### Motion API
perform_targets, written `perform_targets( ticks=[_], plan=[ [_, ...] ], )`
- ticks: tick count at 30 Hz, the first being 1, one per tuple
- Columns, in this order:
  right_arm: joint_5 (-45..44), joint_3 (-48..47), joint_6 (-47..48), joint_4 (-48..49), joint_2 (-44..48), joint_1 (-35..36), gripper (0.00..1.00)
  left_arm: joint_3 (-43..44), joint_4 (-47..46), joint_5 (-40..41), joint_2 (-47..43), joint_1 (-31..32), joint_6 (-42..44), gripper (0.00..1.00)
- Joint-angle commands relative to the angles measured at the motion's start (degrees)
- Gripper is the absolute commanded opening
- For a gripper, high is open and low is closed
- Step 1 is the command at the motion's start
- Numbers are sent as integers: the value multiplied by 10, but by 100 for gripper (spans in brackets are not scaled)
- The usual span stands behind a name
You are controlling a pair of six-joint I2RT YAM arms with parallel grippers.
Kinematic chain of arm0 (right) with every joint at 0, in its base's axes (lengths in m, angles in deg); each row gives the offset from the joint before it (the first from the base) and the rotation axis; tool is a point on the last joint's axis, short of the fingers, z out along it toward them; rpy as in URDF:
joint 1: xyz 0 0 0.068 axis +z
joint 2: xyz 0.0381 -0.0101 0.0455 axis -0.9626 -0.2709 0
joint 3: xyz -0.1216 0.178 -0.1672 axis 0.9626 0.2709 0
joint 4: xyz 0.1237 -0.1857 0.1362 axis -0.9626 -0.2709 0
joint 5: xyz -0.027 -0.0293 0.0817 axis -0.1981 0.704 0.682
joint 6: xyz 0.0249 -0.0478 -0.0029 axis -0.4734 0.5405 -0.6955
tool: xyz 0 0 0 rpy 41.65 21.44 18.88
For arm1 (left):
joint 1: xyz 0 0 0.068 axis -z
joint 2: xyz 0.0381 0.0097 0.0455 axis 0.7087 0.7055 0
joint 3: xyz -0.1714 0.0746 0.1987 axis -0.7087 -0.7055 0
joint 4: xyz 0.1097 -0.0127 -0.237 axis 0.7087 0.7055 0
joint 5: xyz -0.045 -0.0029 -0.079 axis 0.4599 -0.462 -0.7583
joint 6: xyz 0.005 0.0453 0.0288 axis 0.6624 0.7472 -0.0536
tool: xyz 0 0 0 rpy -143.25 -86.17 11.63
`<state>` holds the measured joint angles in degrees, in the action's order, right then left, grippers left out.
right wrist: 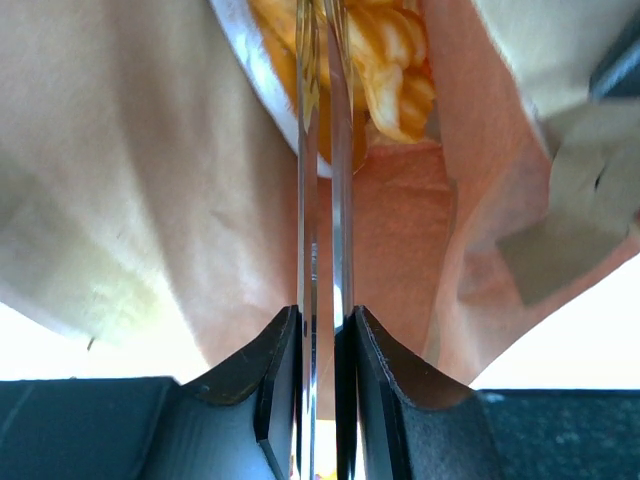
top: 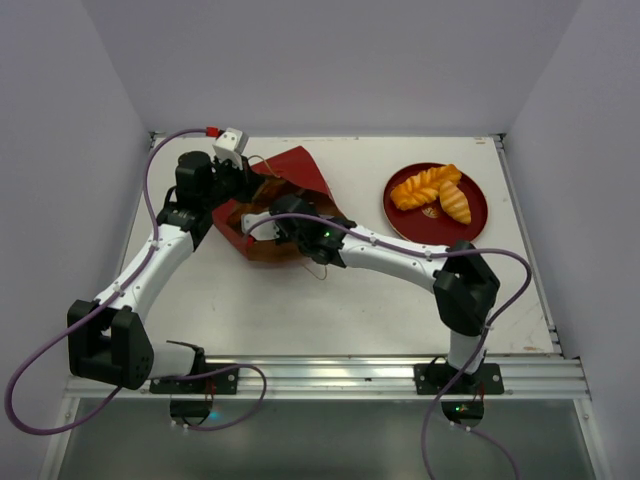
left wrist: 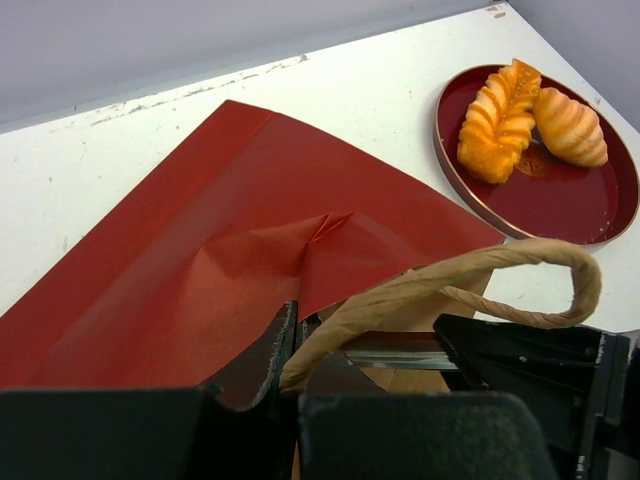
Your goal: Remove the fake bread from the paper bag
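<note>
The right gripper (right wrist: 322, 25), fingers pressed almost together, holds metal tongs that reach to a braided pastry (right wrist: 395, 70) inside the paper bag (top: 295, 170). The left gripper (left wrist: 370, 335), shut, is at the bag's tan handle (left wrist: 450, 280). Right of the bag, two pastries (top: 425, 187) sit on a red plate (top: 476, 225).

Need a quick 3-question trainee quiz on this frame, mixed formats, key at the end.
1. Multiple choice: how many fake bread pieces lie on the red plate? A one, B two, C four.
2. True or false: the right gripper is inside the paper bag.
3. Fill in: the bag's loop handle shows in the ___ wrist view.
Key: 1 B; 2 true; 3 left.
</note>
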<state>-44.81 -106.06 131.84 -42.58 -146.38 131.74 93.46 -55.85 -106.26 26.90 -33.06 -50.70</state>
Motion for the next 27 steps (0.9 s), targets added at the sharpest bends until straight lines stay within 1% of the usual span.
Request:
perform_targets(
  ticks=[1,10,20,27],
  plan=[
    [11,18,-27,1,65,-8,0,-5,2,9,-16,0,10,0],
    [40,76,-60,-42,147,-15,0,-6,2,14,-15,-1,10,0],
    [122,148,-117,-122,267,-22,0,-7,2,20,-14,-2,10,0],
    [163,199,-142,-150,343,-36,0,-6,1,21,-10,-1,8,0]
  ],
)
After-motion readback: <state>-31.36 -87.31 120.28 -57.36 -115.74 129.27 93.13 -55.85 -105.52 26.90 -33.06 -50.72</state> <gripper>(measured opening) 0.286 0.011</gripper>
